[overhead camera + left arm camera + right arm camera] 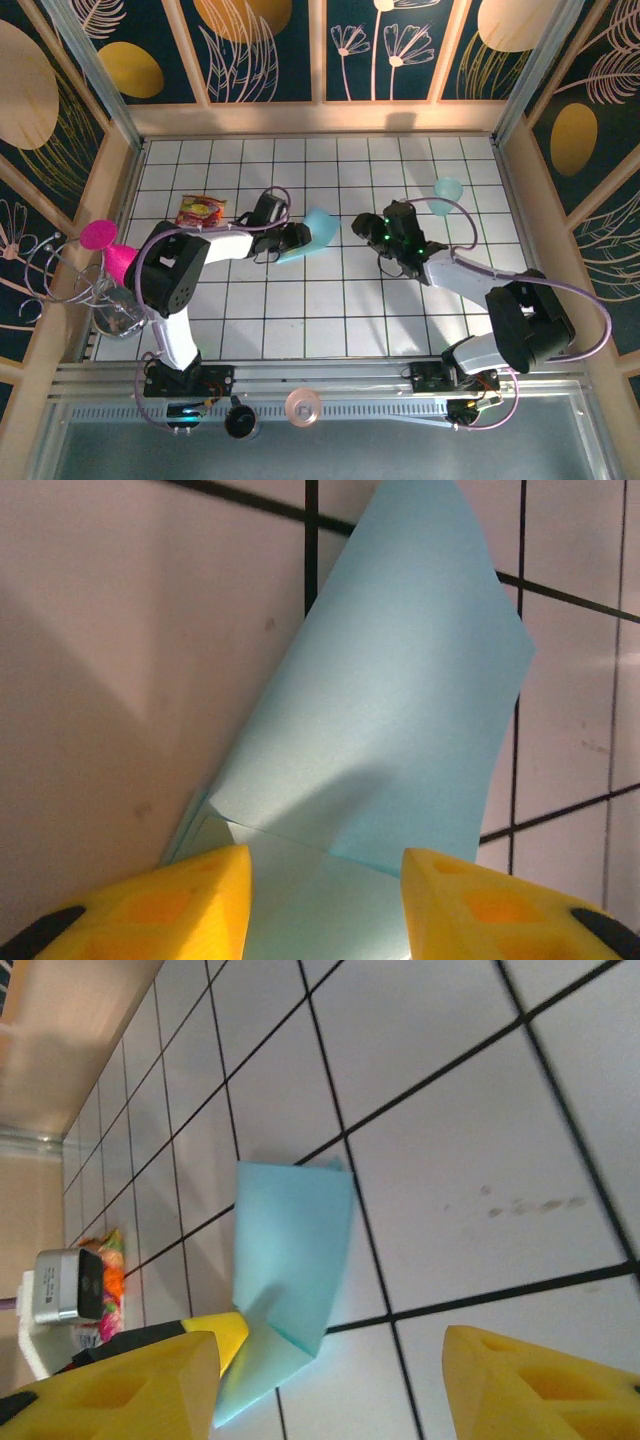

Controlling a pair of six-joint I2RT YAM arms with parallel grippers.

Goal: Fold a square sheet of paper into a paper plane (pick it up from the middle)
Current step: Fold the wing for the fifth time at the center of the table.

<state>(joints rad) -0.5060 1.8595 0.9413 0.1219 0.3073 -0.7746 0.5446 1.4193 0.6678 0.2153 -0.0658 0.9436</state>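
Left fingers (200, 900) stood partly apart, no firm hold visible; near end of folded paper (400, 710) lay between them, long axis running away toward top of wrist frame, tilted right. Top view: paper at centre, touching left gripper (290, 241) on its right; right gripper (372, 228) wide apart, empty, just beyond paper's far edge

one paper (318, 232), one teal cup (448, 190), one snack packet (201, 210)
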